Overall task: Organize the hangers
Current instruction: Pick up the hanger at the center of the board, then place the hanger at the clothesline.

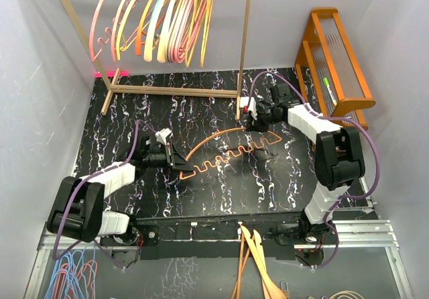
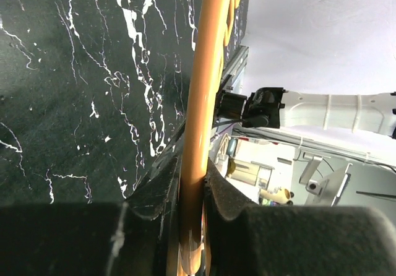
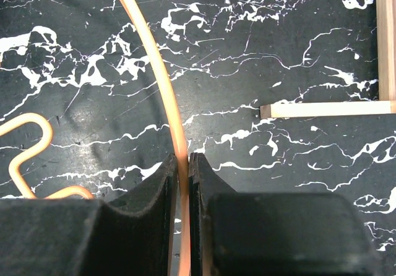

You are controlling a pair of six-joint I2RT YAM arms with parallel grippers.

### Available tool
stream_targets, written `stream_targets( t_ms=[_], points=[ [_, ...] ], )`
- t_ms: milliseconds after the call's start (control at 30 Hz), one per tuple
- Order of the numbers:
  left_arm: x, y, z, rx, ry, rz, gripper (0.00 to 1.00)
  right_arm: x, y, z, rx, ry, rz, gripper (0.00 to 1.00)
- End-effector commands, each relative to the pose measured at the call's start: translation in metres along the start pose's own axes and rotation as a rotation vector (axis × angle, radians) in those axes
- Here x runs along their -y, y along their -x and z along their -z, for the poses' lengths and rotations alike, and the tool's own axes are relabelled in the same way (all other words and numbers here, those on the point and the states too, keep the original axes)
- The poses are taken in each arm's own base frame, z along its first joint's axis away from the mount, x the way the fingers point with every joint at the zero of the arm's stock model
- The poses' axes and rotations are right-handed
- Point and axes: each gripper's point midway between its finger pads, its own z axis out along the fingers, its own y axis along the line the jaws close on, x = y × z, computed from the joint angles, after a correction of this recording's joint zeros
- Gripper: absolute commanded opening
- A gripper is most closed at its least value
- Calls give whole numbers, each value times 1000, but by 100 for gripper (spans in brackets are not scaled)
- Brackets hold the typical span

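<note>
The left hand [image 1: 175,159] is shut tight on one end of the orange hanger [image 1: 228,153]. In the left wrist view its two pads squeeze the thin orange bar [image 2: 207,72] from both sides. The right hand [image 1: 253,119] is shut on the other end, and its wrist view shows the thin orange wire [image 3: 158,72] pinched in its narrow gap [image 3: 184,164].

So the orange hanger is held between both hands, low over the black worktop [image 1: 221,192]. Its long side runs from 8 o'clock at the left hand to 2 o'clock at the right hand. The wavy bar is on the 6 o'clock side and the round arch is on the 12 o'clock side. I cannot tell where its hook is.

The wooden rack [image 1: 248,44] stands at 12 o'clock from the hanger. The right hand is the nearer one, just beside the rack's right post. I think the hanger must go up and toward 12 o'clock to get there.

A bunch of hangers [image 1: 161,17] in pink, yellow, orange and tan is on the rack. An orange shelf [image 1: 348,101] at 2 o'clock holds something small and green, too small to tell.
</note>
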Motion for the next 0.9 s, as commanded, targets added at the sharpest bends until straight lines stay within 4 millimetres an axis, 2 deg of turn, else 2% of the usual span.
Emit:
stream_targets(
  t_ms=[0,33,100,200,333,367,400,533,600,767,867],
  points=[
    [7,17,9,77,122,-58,0,3,46,8,140,-31,21,8],
    [8,21,14,92,167,-91,0,3,48,9,150,-38,7,11],
    [12,27,27,114,261,-159,0,4,55,13,168,-64,-22,27],
    [20,36,50,145,390,-268,0,3,68,25,197,-104,-33,39],
    [28,48,85,228,559,-347,0,2,88,42,216,-131,-46,74],
    [30,51,93,250,595,-356,0,3,92,46,213,-139,-51,95],
    [33,54,101,277,629,-374,0,5,95,50,208,-148,-53,98],
    [55,69,135,409,721,-451,0,15,110,66,195,-189,-62,99],
    [58,72,156,465,802,-471,0,18,118,71,204,-197,-68,98],
    [43,66,221,605,1100,-431,0,19,133,79,235,-191,-69,98],
    [32,59,245,650,1221,-387,0,18,137,78,248,-178,-67,98]
  ],
)
